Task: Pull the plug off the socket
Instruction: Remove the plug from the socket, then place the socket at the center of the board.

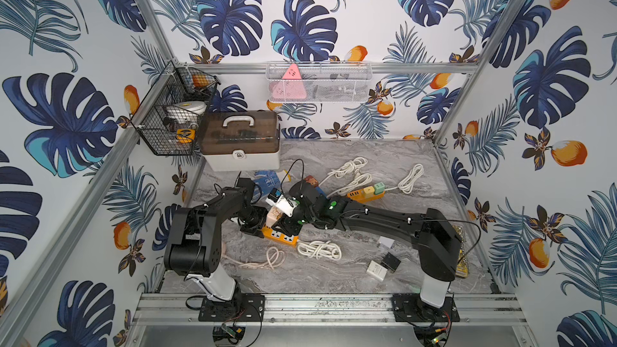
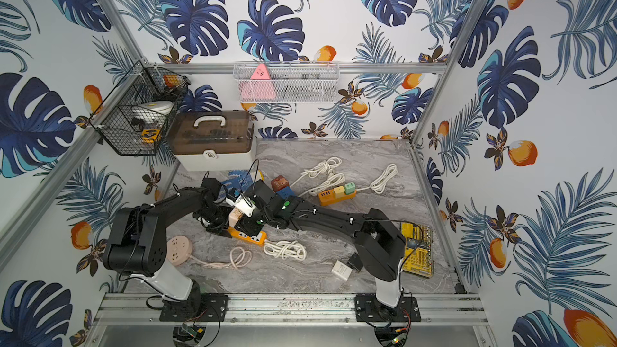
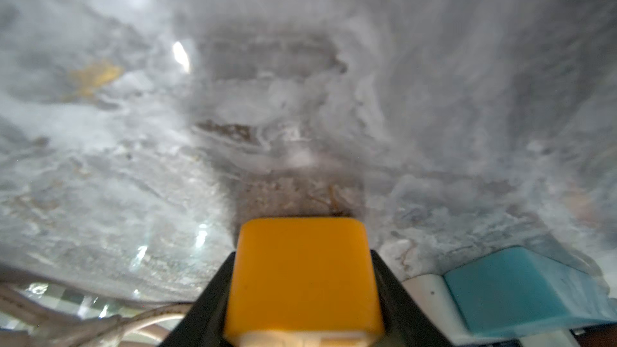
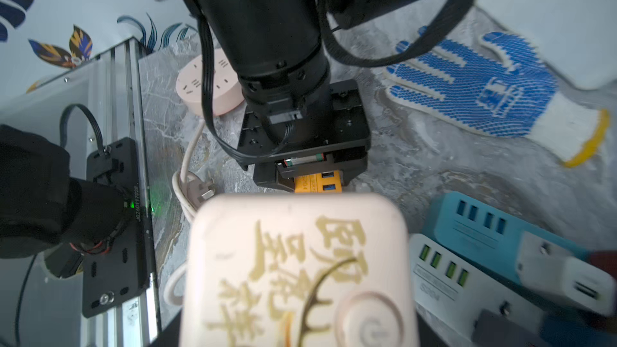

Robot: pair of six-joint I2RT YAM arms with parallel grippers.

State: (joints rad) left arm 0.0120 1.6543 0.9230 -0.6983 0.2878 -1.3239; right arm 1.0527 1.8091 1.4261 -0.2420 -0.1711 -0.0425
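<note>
The socket is an orange power strip (image 1: 282, 236) (image 2: 250, 236) lying mid-table. My left gripper (image 3: 302, 295) is shut on one end of it (image 3: 300, 255), a black finger on each side; the right wrist view shows that clamp (image 4: 310, 161) on the orange strip (image 4: 317, 184). The plug (image 4: 297, 272) is a cream cube with gold characters, standing over the strip in both top views (image 1: 273, 216) (image 2: 234, 216). My right gripper (image 4: 298, 335) (image 1: 287, 220) is shut on it. Its prongs are hidden, so I cannot tell whether it still sits in the strip.
A blue dotted glove (image 4: 474, 85), a pink round socket (image 4: 210, 85) and white (image 4: 450, 282) and blue (image 4: 494, 225) USB chargers lie close by. A coiled white cable (image 1: 319, 249), a second orange strip (image 1: 365, 195), a toolbox (image 1: 240, 141) and a yellow tool set (image 2: 417, 250) are around.
</note>
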